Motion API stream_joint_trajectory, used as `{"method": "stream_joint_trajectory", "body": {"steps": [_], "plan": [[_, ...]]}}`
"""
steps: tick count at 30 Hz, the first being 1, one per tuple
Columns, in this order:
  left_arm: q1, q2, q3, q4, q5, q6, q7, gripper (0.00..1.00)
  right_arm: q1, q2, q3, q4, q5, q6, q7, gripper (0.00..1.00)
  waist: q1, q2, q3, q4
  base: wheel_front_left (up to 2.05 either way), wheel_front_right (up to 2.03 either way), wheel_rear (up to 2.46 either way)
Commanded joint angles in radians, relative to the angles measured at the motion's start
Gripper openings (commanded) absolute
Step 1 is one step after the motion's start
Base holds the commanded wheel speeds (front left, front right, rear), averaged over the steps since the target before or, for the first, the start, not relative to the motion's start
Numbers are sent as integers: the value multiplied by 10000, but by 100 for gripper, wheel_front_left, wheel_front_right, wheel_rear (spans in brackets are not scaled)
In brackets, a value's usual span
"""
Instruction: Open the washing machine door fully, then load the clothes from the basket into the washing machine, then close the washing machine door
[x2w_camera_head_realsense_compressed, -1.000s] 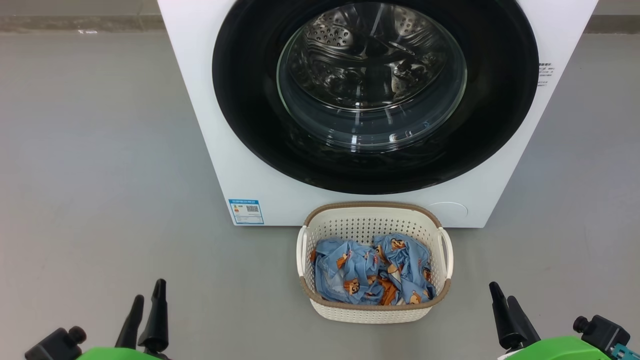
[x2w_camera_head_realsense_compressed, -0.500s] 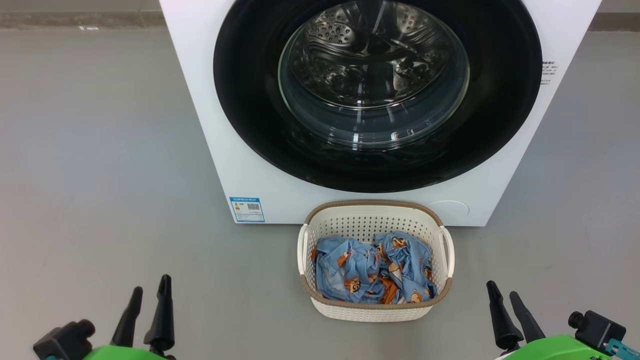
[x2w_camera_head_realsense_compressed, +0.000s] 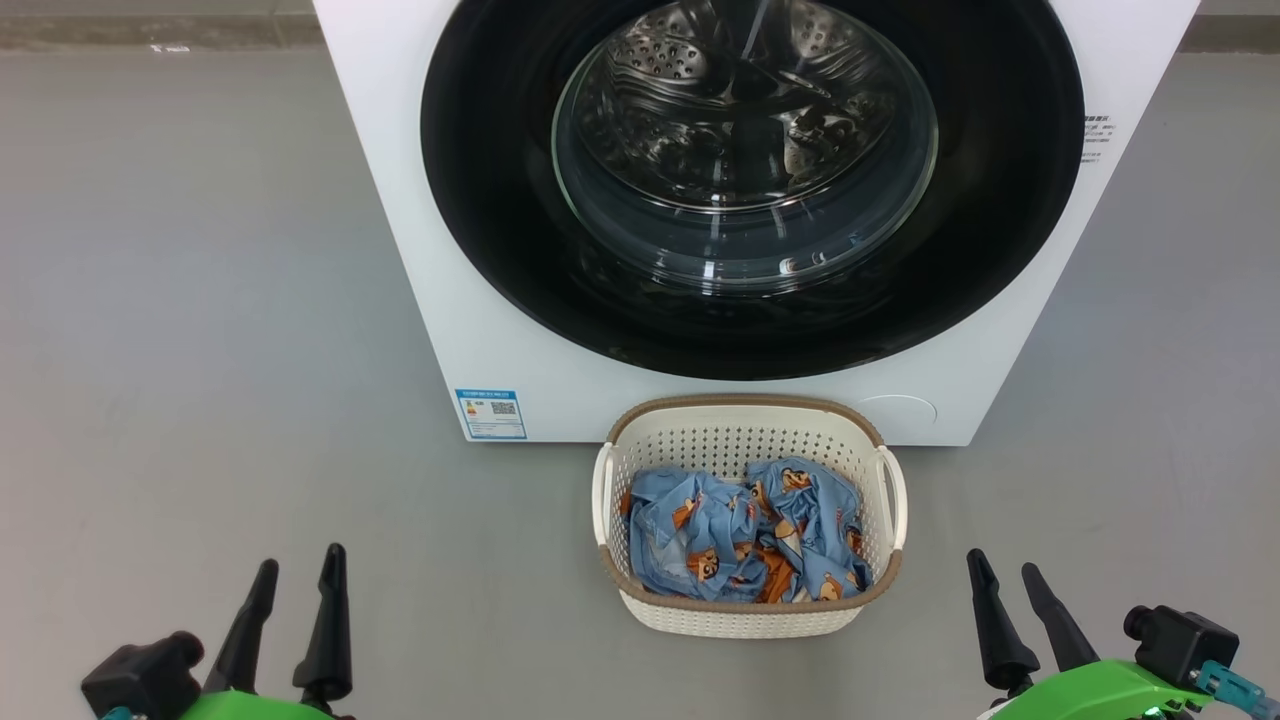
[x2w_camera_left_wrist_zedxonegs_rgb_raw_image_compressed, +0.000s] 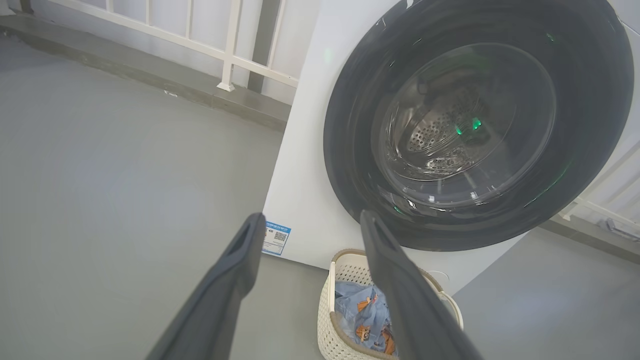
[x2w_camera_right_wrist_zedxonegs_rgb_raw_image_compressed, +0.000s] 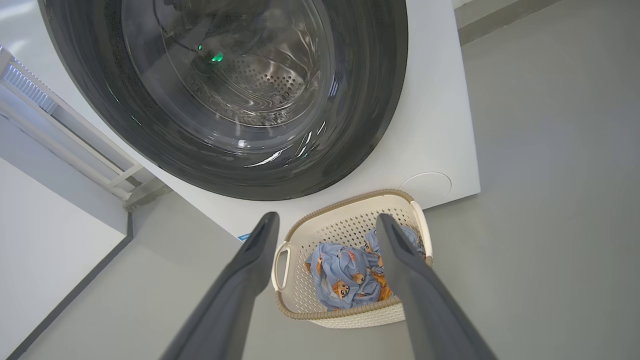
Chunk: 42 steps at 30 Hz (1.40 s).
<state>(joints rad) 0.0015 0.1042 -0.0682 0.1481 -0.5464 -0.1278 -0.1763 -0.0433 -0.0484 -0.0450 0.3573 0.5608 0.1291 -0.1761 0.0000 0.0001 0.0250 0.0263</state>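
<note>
The white washing machine (x2w_camera_head_realsense_compressed: 420, 280) stands ahead with its round black-rimmed door (x2w_camera_head_realsense_compressed: 500, 200) closed flat against the front; the steel drum shows through the glass bowl. On the floor right before it sits the cream basket (x2w_camera_head_realsense_compressed: 745, 615), and the light blue clothes (x2w_camera_head_realsense_compressed: 745, 535) printed with orange animals lie crumpled inside. My left gripper (x2w_camera_head_realsense_compressed: 298, 568) is open at the lower left, well short of the basket. My right gripper (x2w_camera_head_realsense_compressed: 1003, 571) is open at the lower right, beside the basket's near right corner. In the wrist views the door (x2w_camera_left_wrist_zedxonegs_rgb_raw_image_compressed: 360, 150) (x2w_camera_right_wrist_zedxonegs_rgb_raw_image_compressed: 375, 100) and basket (x2w_camera_left_wrist_zedxonegs_rgb_raw_image_compressed: 327, 330) (x2w_camera_right_wrist_zedxonegs_rgb_raw_image_compressed: 345, 317) lie beyond the spread fingers.
Grey floor (x2w_camera_head_realsense_compressed: 200, 350) spreads wide on both sides of the machine. A small blue label (x2w_camera_head_realsense_compressed: 490, 413) marks its lower left front. A white railing (x2w_camera_left_wrist_zedxonegs_rgb_raw_image_compressed: 230, 55) and a kerb run behind the machine.
Both grippers have risen a little in the head view and have turned. The whole picture has shifted slightly with the camera. Door, basket and clothes are unchanged.
</note>
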Motion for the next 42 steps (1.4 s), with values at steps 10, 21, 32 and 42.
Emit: {"method": "stream_joint_trajectory", "body": {"steps": [10, 21, 32, 42], "plan": [[-166, 289, 127, -395, 1204, -25, -394, 100, -312, -113, 151, -260, -1256, 14, -399, 100, 0, -1, 10, -43, 0, 0, 0], [-152, 387, 34, -434, 2276, -28, -717, 100, -124, -118, -60, -339, -2396, 15, -720, 100, 0, -1, 0, -87, 0, 0, 0], [-94, 455, -12, -232, 2549, -29, -855, 100, 153, -97, -208, -402, -2836, 16, -857, 100, 0, -1, -84, -120, 0, 0, 0], [-120, 533, -52, 25, 2390, -29, -855, 100, 211, -82, -298, -468, -2845, 16, -857, 100, 0, -1, -40, -149, 0, 0, 0]]}}
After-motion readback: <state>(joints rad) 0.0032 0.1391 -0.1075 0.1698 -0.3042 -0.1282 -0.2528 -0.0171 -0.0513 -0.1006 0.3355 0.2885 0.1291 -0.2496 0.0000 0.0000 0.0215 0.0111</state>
